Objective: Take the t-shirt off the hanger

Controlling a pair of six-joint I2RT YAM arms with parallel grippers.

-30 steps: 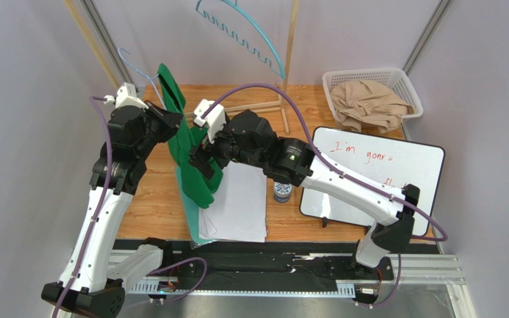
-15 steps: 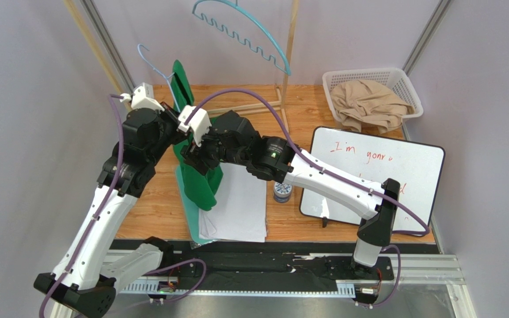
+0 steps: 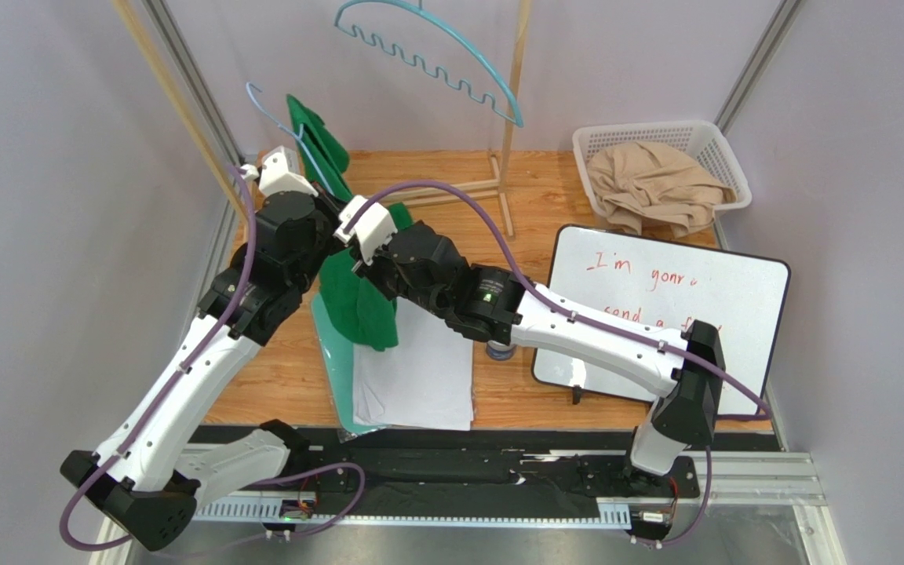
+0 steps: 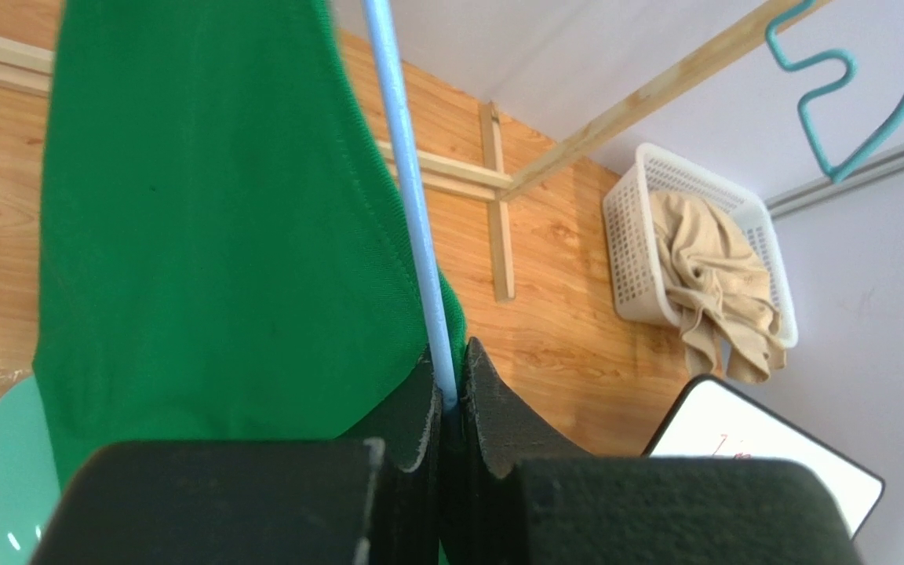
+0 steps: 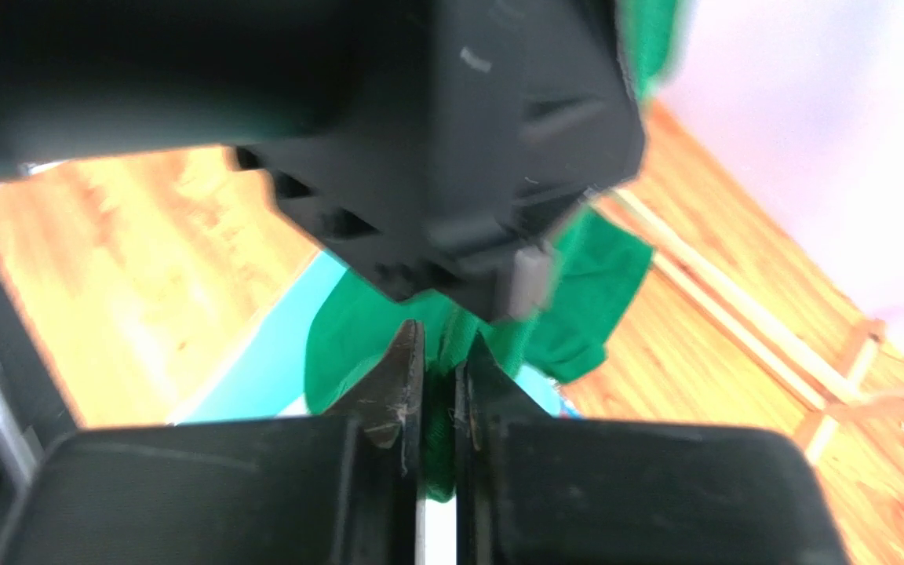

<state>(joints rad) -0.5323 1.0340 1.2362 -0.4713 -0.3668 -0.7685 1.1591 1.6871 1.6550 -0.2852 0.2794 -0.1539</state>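
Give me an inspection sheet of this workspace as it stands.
Surface: wooden table, with white paper sheets lying on a teal sheet at its centre.
Job's things: green t-shirt hanging against the light blue hanger.
Clutter: white basket holding beige cloth; whiteboard with red writing.
Grippers: left gripper, jaws shut on the hanger wire; right gripper, jaws shut on t-shirt fabric.
Cables: purple cables run along both arms, one looping above the right arm.
Surroundings: teal hanger on a wooden rack; plain grey walls.
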